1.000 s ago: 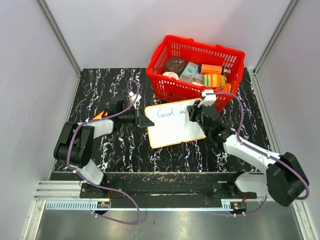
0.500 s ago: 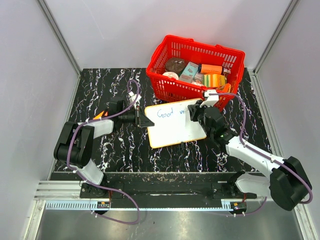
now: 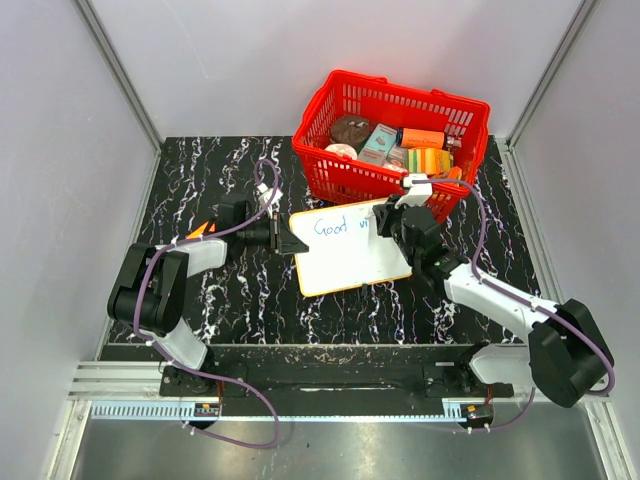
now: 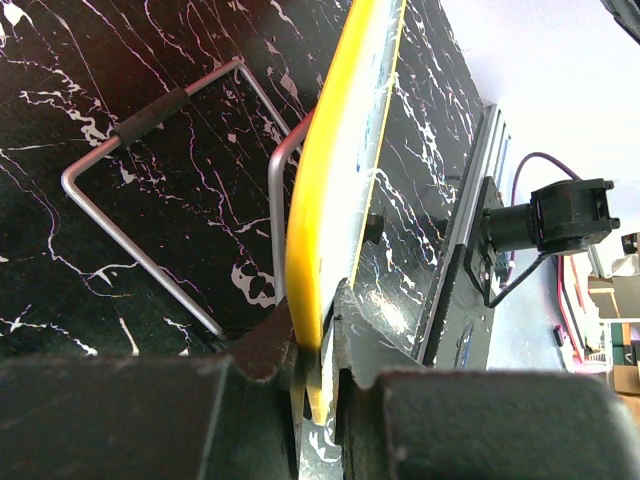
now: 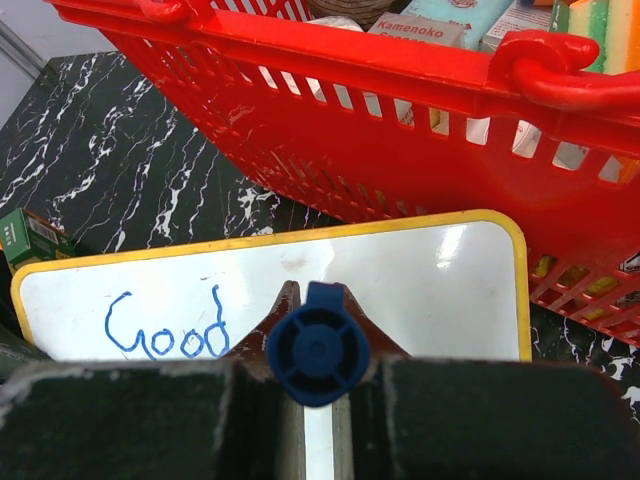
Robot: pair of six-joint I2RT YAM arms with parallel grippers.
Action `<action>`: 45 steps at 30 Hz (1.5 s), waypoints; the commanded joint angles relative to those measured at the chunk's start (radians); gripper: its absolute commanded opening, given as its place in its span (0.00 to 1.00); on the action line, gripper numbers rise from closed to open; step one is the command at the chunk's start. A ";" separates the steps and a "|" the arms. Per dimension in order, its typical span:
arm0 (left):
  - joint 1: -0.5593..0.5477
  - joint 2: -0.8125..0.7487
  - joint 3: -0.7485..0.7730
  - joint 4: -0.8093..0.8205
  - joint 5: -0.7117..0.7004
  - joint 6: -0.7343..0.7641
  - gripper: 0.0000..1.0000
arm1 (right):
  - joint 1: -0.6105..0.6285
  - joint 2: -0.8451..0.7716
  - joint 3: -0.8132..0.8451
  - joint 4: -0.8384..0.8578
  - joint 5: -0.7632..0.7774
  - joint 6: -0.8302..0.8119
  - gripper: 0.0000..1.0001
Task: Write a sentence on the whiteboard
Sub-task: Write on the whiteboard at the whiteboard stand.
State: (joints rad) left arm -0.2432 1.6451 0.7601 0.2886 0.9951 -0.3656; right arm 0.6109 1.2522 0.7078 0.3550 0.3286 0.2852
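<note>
The whiteboard (image 3: 345,262), white with a yellow rim, lies in the middle of the table in front of the red basket. The sentence (image 3: 335,226) in blue reads "Good", followed by the letters "vi" beside my right gripper. My left gripper (image 3: 292,243) is shut on the whiteboard's left edge; the left wrist view shows the yellow rim (image 4: 330,190) clamped between the jaws (image 4: 318,335). My right gripper (image 3: 392,226) is shut on a blue marker (image 5: 318,355) held over the whiteboard (image 5: 440,280), to the right of "Good" (image 5: 165,330). The marker's tip is hidden.
A red basket (image 3: 470,135) full of packaged goods stands just behind the whiteboard, its wall close to my right gripper (image 5: 400,150). A bent metal wire stand (image 4: 130,240) lies under the board's left side. A small green box (image 5: 25,238) sits off the board's left end.
My right gripper with the marker has shifted slightly left and up over the board's upper right part. The left gripper and the whiteboard have not moved.
</note>
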 commanded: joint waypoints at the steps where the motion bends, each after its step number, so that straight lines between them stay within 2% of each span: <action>1: -0.013 0.041 -0.008 -0.057 -0.161 0.132 0.00 | -0.011 0.016 0.030 0.053 0.027 -0.003 0.00; 13: -0.013 0.042 -0.005 -0.058 -0.161 0.132 0.00 | -0.011 -0.091 -0.008 0.041 0.027 0.002 0.00; 27: -0.013 0.041 -0.008 -0.058 -0.162 0.132 0.00 | -0.019 -0.111 -0.054 0.029 0.056 -0.015 0.00; 45: -0.013 0.042 -0.007 -0.058 -0.153 0.134 0.00 | -0.019 -0.025 -0.025 0.039 0.059 -0.012 0.00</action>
State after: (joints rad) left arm -0.2432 1.6470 0.7601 0.2863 0.9970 -0.3626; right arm 0.5991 1.2076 0.6518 0.3546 0.3576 0.2810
